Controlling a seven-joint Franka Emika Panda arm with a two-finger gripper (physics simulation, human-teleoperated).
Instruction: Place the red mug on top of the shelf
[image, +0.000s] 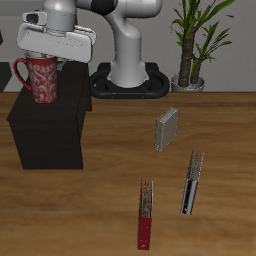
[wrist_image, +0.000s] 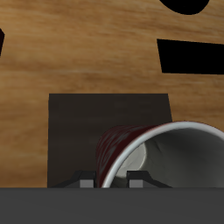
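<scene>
Red mug (image: 42, 80): upright directly under the claw (image: 44, 58), mouth up against it; its base is at the level of the shelf top, contact not resolvable. Loop handle sticks out sideways, away from the robot's pedestal.
Mug interior: wrist view shows the light rim (wrist_image: 179, 131) and a pale inside wall; contents not visible.
Claw: open around the red mug's rim, fingers (wrist_image: 85, 182) coming down on either side of the rim wall.
Shelf (image: 48, 135): dark boxy cabinet straight below the claw; flat top bare except where the mug is.
Edges: mug sits toward the back part of the shelf top, free surface ahead of it toward the desk's front edge.
Desk (image: 210, 120): wooden, open room beside the shelf.
Other items: grey book (image: 166, 129), a grey-black book (image: 190, 183) and a red book (image: 146, 215), all well apart from the claw, nearer the front edge.
Behind: potted plant (image: 195, 40) beside the robot's base (image: 130, 75).
</scene>
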